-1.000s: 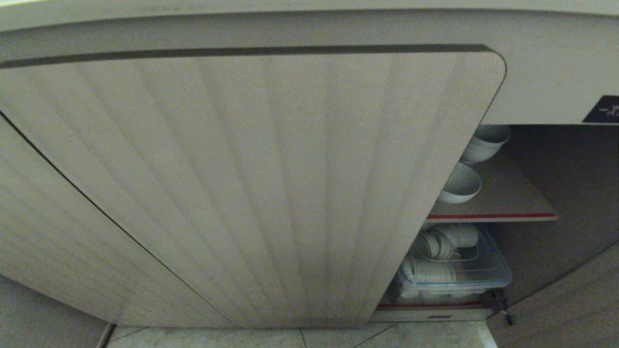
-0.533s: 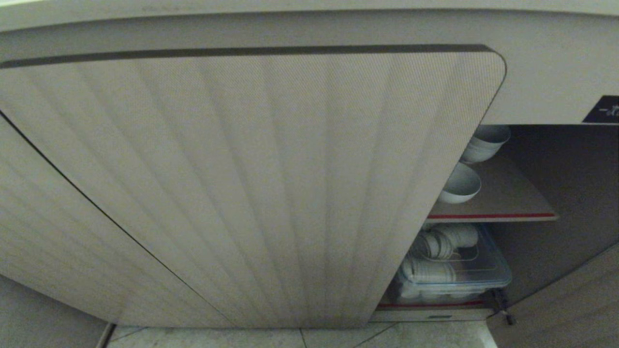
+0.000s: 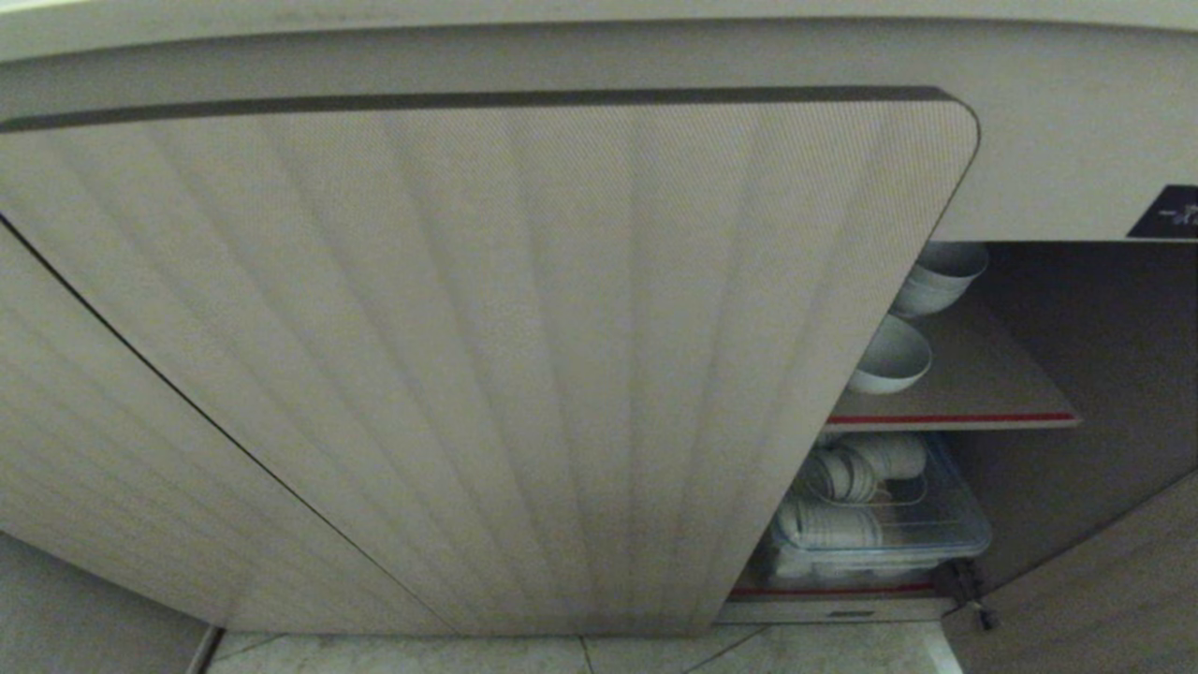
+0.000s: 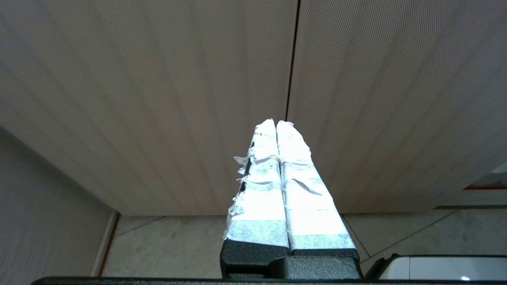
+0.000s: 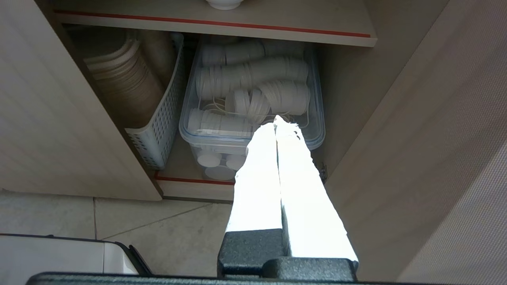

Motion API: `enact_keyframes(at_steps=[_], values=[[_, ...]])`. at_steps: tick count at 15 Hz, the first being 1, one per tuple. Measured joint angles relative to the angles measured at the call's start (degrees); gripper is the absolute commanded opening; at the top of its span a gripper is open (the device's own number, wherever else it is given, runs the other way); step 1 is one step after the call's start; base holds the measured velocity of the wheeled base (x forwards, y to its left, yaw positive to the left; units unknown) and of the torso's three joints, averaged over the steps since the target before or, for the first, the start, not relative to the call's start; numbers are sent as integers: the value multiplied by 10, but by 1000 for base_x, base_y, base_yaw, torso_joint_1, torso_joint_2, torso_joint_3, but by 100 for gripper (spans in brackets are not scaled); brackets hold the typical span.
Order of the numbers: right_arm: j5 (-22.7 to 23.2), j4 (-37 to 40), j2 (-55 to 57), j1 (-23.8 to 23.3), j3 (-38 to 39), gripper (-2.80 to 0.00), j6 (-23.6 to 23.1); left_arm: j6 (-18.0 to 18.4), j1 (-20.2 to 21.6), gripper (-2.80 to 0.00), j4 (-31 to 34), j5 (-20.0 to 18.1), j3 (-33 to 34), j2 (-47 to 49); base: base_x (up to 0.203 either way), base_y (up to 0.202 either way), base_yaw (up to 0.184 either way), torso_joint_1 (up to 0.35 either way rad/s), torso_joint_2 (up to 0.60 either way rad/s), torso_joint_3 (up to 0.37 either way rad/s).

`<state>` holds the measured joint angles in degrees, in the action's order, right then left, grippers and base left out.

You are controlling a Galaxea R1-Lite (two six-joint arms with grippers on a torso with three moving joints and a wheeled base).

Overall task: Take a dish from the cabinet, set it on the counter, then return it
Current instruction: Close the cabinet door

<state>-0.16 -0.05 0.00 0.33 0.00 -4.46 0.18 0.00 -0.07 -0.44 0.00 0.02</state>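
Clearly, the bowl [image 3: 891, 356] on the red-edged shelf [image 3: 973, 412] is found above and beyond the closed, empty right tool [image 5: 276, 122]; the closed left tool [image 4: 276, 122] is faced by a shut door [image 4: 158, 99].

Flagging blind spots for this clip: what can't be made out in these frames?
- Head view: the ribbed door hides the left part of the cabinet, part of the dish and part of the bowl stack.
- Head view: the black label is cut off by the edge and unreadable.
- Right wrist view: the right gripper covers part of the clear bin.
- Left wrist view: the left gripper faces only closed doors.
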Motion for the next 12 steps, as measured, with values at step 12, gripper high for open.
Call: enact_keyframes(at_steps=[12], values=[[-1,0,0,0,0,-280,-3,0,0,-280,0,0,0,0,0,0,0,0,0,0]])
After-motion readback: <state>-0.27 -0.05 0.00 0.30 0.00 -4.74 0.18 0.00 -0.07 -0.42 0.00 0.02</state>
